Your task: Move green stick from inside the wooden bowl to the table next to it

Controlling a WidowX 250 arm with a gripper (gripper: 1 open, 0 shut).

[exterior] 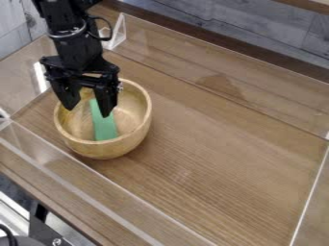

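The green stick lies slanted inside the wooden bowl, its upper end leaning toward the far rim. The bowl sits at the left of the table. My black gripper points straight down over the bowl's far left part. It is open, with one finger either side of the stick's upper end and its fingertips dipping just inside the rim. I cannot tell whether the fingers touch the stick.
Clear acrylic walls border the table along the front, left and back. Bare wood-grain surface stretches to the right of the bowl. A dark object shows below the front wall at the bottom left.
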